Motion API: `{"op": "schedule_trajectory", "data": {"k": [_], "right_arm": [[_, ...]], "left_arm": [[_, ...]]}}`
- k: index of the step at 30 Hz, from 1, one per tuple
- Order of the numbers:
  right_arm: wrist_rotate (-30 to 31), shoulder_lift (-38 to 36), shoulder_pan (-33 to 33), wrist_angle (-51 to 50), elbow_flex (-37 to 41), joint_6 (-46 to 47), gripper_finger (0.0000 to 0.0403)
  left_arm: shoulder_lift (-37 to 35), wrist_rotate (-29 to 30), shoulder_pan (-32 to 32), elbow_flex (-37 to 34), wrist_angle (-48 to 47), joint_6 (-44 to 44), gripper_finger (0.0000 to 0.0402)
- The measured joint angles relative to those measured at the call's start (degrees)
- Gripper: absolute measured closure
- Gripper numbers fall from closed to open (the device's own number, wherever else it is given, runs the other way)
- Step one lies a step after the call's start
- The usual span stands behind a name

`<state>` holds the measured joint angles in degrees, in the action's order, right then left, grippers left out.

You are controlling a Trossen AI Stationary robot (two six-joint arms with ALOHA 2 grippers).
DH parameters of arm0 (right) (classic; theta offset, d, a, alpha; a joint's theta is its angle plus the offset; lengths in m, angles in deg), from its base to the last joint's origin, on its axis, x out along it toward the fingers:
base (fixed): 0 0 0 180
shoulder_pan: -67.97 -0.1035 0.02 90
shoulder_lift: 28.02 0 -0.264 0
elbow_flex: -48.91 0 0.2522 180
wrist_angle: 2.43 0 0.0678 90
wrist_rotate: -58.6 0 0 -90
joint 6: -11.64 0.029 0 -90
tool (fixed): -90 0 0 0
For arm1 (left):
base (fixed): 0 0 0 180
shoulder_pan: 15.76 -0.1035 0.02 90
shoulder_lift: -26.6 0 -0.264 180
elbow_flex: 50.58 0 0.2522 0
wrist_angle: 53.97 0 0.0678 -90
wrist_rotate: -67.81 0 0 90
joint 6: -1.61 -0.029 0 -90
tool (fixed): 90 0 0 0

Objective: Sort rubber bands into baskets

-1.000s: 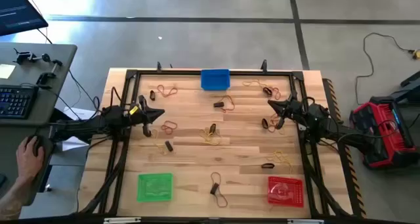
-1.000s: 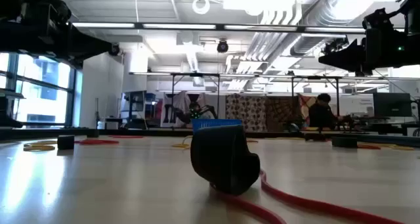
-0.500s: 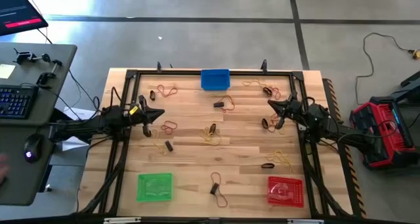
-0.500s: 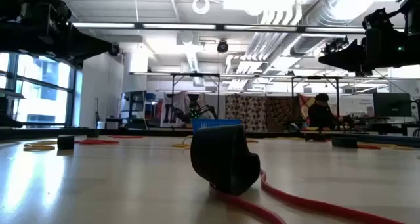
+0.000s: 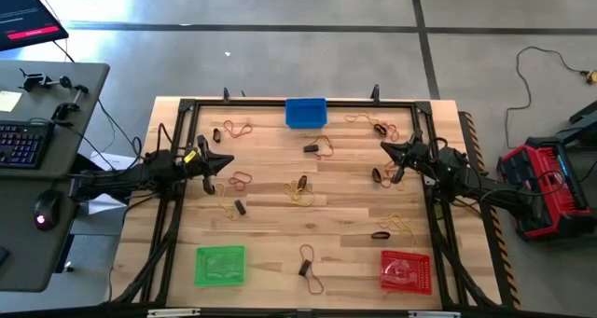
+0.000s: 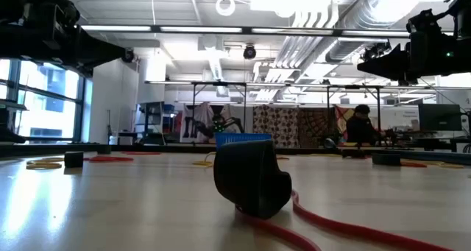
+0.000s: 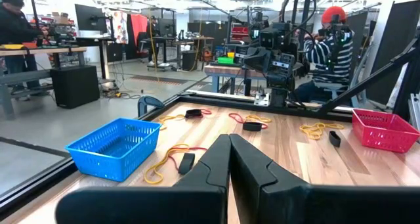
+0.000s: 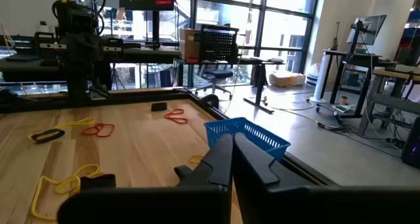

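A pale wooden surface [image 5: 280, 225] framed in black rail carries the whole job: the blue basket [image 5: 305, 112] sits at the middle of the far edge, the green basket [image 5: 220, 265] at the near left corner and the red basket [image 5: 406, 269] at the near right. Both dark arms reach in from the sides and hover above the wood – the left gripper [image 5: 221, 161] over the left-centre, the right gripper [image 5: 390, 150] over the right-centre, each with its fingers pressed together and holding nothing, as both wrist views confirm. The rubber bands [image 5: 300, 189] lie scattered between them in yellow, reddish and black, several tangled in small mixed heaps; the baskets appear to hold none yet, so sorting looks barely begun.

The likely trouble is in the pick. Fingers this tightly shut must spread before descending, or they will only push a band across the wood. Thin flat loops give little to pinch – a grasp may slip, or drag up a neighbour of another colour from a heap and carry it into the wrong basket
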<state>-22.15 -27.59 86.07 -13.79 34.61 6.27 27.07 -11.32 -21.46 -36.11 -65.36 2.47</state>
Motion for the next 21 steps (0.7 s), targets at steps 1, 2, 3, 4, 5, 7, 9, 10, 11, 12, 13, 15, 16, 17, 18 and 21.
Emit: {"op": "schedule_trajectory", "data": {"k": [1,2,3,4,5,7,9,10,11,12,13,15,16,17,18,21], "right_arm": [[0.0,0.0,0.0,0.0,0.0,0.0,0.0402],[0.0,0.0,0.0,0.0,0.0,0.0,0.0402],[0.0,0.0,0.0,0.0,0.0,0.0,0.0402],[0.0,0.0,0.0,0.0,0.0,0.0,0.0402],[0.0,0.0,0.0,0.0,0.0,0.0,0.0402],[0.0,0.0,0.0,0.0,0.0,0.0,0.0402],[0.0,0.0,0.0,0.0,0.0,0.0,0.0402],[0.0,0.0,0.0,0.0,0.0,0.0,0.0402],[0.0,0.0,0.0,0.0,0.0,0.0,0.0402],[0.0,0.0,0.0,0.0,0.0,0.0,0.0402],[0.0,0.0,0.0,0.0,0.0,0.0,0.0402],[0.0,0.0,0.0,0.0,0.0,0.0,0.0402],[0.0,0.0,0.0,0.0,0.0,0.0,0.0402],[0.0,0.0,0.0,0.0,0.0,0.0,0.0402],[0.0,0.0,0.0,0.0,0.0,0.0,0.0402],[0.0,0.0,0.0,0.0,0.0,0.0,0.0402]], "left_arm": [[0.0,0.0,0.0,0.0,0.0,0.0,0.0401],[0.0,0.0,0.0,0.0,0.0,0.0,0.0401],[0.0,0.0,0.0,0.0,0.0,0.0,0.0401],[0.0,0.0,0.0,0.0,0.0,0.0,0.0401],[0.0,0.0,0.0,0.0,0.0,0.0,0.0401],[0.0,0.0,0.0,0.0,0.0,0.0,0.0401],[0.0,0.0,0.0,0.0,0.0,0.0,0.0401],[0.0,0.0,0.0,0.0,0.0,0.0,0.0401],[0.0,0.0,0.0,0.0,0.0,0.0,0.0401],[0.0,0.0,0.0,0.0,0.0,0.0,0.0401],[0.0,0.0,0.0,0.0,0.0,-0.1,0.0401],[0.0,0.0,0.0,0.0,0.0,-1.0,0.0401],[0.0,0.0,0.0,0.0,0.0,-1.0,0.0401],[0.0,0.0,0.0,0.0,0.0,-1.0,0.0401],[0.0,0.0,0.0,0.0,0.0,-1.0,0.0401],[0.0,0.3,0.0,0.0,0.2,-1.1,0.0401]]}}
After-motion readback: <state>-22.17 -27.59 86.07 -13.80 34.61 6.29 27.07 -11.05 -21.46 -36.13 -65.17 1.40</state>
